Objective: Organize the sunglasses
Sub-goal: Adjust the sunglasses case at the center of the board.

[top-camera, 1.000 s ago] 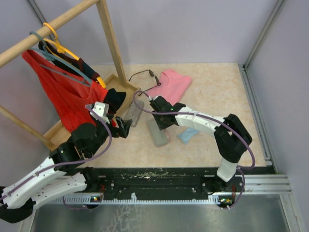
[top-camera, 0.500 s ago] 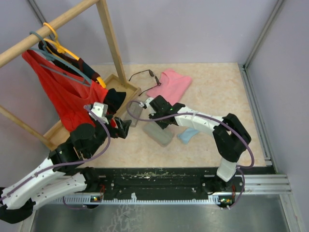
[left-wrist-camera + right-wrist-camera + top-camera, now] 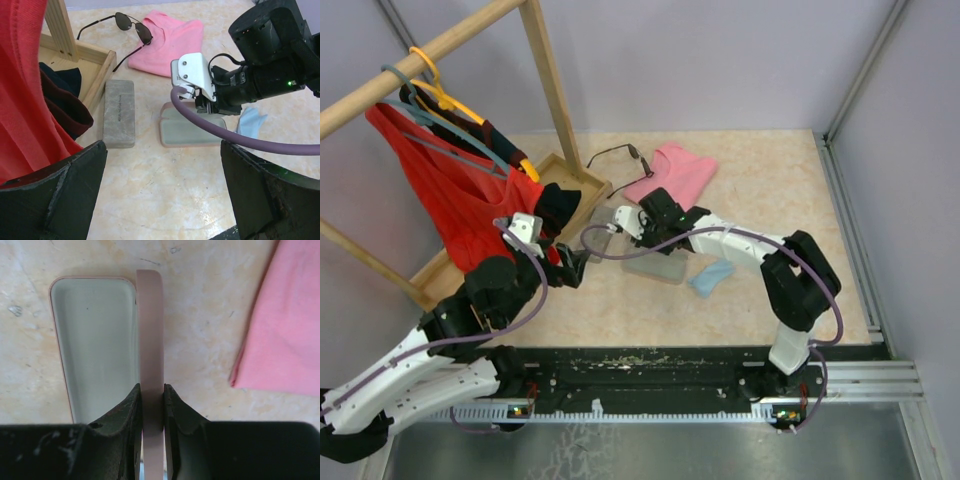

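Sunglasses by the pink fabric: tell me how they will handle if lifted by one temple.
The sunglasses look thin and wiry, so probably light but easily bent. Their temples are unfolded, so the frame may swing on a hinge. They rest partly on the pink fabric, which might snag or drag along.

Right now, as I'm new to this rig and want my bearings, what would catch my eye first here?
The right gripper pinches the upright lid of an open pink spectacle case at mid-table. A red garment hangs from the wooden rack on the left. A pair of sunglasses lies at the far side, partly on a pink garment.
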